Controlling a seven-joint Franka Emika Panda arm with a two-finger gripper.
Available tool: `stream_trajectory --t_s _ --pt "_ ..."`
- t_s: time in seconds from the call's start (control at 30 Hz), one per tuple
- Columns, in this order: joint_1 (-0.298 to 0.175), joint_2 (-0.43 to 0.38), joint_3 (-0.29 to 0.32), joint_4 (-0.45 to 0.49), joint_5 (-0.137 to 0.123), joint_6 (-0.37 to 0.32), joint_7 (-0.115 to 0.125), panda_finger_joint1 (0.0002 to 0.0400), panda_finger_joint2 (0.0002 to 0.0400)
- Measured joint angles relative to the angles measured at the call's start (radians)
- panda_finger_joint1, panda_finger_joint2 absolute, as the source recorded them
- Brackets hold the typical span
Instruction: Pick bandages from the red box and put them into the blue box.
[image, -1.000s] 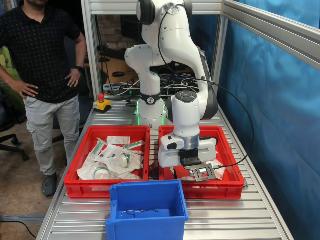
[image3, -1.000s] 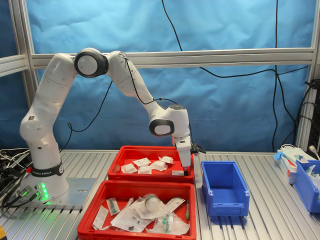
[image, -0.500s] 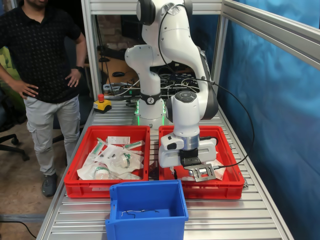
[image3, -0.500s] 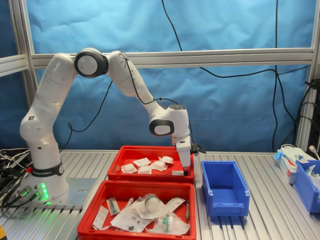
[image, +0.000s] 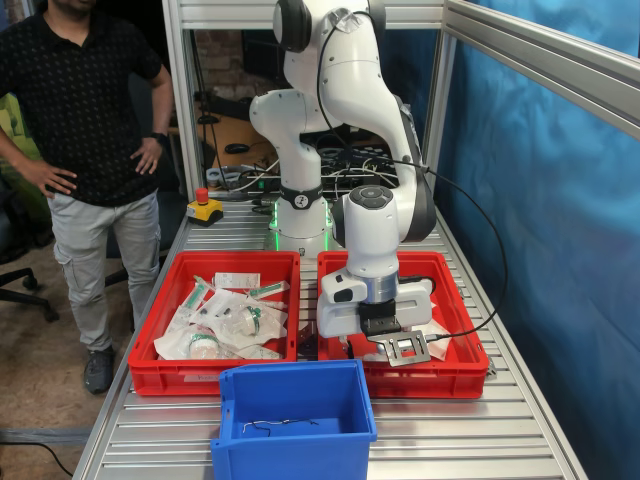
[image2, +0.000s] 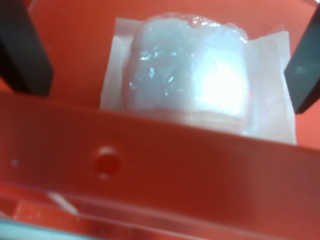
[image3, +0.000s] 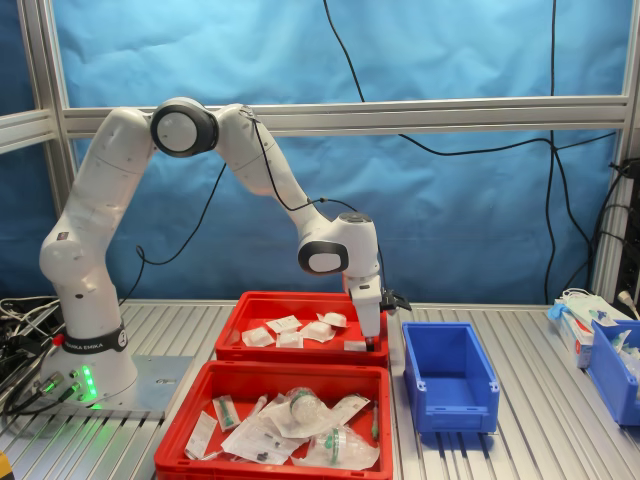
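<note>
Hovering with its dark fingers (image2: 24, 50) spread either side of a puffy white bandage (image2: 192, 75) lying tight against the red box (image3: 300, 352) wall, the gripper (image2: 165, 60) risks pinching only crinkly film or clipping that rim.

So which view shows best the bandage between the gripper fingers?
The wrist view: the bandage sits in the upper middle of the picture, lying between the open fingers. In the second exterior view it is a small white patch; the first exterior view hides it behind the gripper.
</note>
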Motion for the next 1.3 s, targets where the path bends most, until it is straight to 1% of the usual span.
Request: stream_trajectory --t_s 0.53,0.87,1.3 --pt "0.007 0.033 0.0 0.016 0.007 0.0 0.0 0.04 0.04" --pt "0.013 0.053 0.0 0.041 0.008 0.0 0.0 0.04 0.04" --pt "0.013 0.066 0.0 0.045 0.008 0.0 0.0 0.04 0.04"
